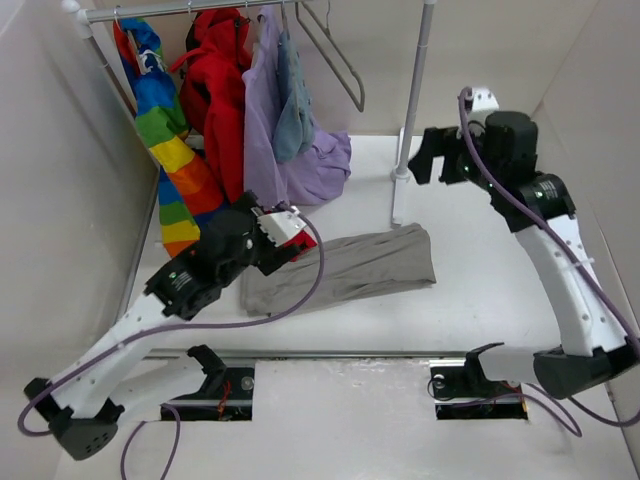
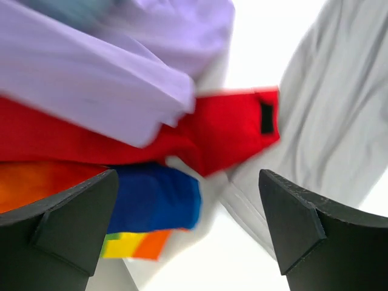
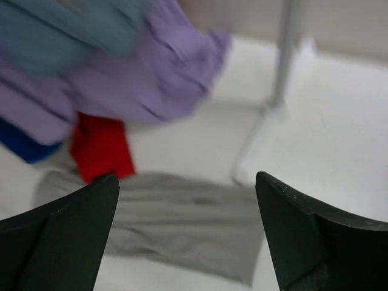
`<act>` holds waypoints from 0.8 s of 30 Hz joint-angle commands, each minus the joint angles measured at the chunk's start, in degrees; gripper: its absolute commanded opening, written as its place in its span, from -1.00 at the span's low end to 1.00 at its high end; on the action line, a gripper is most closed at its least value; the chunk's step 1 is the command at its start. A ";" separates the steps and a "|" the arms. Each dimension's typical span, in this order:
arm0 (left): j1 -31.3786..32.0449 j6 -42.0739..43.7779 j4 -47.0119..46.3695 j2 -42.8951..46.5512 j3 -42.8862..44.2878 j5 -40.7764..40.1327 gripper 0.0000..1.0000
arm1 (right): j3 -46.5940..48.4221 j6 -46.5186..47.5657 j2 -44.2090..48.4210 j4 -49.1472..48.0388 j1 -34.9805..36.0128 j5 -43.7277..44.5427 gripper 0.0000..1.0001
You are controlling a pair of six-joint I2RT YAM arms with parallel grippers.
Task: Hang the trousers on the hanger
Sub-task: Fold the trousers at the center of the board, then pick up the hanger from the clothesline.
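The taupe trousers lie flat on the white table, folded lengthwise. The slim grey hanger hangs empty from the rail at the back. My left gripper is open and empty over the trousers' left end, by the hanging clothes. In the left wrist view the trousers show at the right, beyond the fingers. My right gripper is open and empty, raised above the table to the right of the rack pole. In its wrist view the trousers lie below, between the fingers.
A rainbow garment, a red coat, a lilac garment and a small blue-grey one hang from the rail. The upright rack pole stands behind the trousers. Walls close in left and right.
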State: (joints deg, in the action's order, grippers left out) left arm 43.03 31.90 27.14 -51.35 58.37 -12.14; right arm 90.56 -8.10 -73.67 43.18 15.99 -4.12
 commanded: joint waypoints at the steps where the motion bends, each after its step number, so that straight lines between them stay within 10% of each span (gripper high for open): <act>1: -0.05 1.15 -2.51 3.71 1.75 2.74 1.00 | 8.21 5.29 1.69 -6.50 6.76 -4.40 0.97; 10: -0.57 6.06 -6.83 3.72 0.70 -3.50 1.00 | 20.94 4.67 -13.48 -35.42 13.54 -2.48 1.00; 19: -2.41 9.06 -11.84 4.85 -3.34 -7.98 1.00 | 35.47 3.62 -31.61 -35.44 15.74 3.37 1.00; 24: -2.95 9.06 -10.79 5.39 -3.35 -7.99 1.00 | 34.95 3.62 -33.73 -37.99 17.67 9.04 0.39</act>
State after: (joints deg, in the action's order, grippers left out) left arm 40.64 40.32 19.22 -47.72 55.11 -18.65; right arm 122.23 -4.38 -110.06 11.31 32.38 0.30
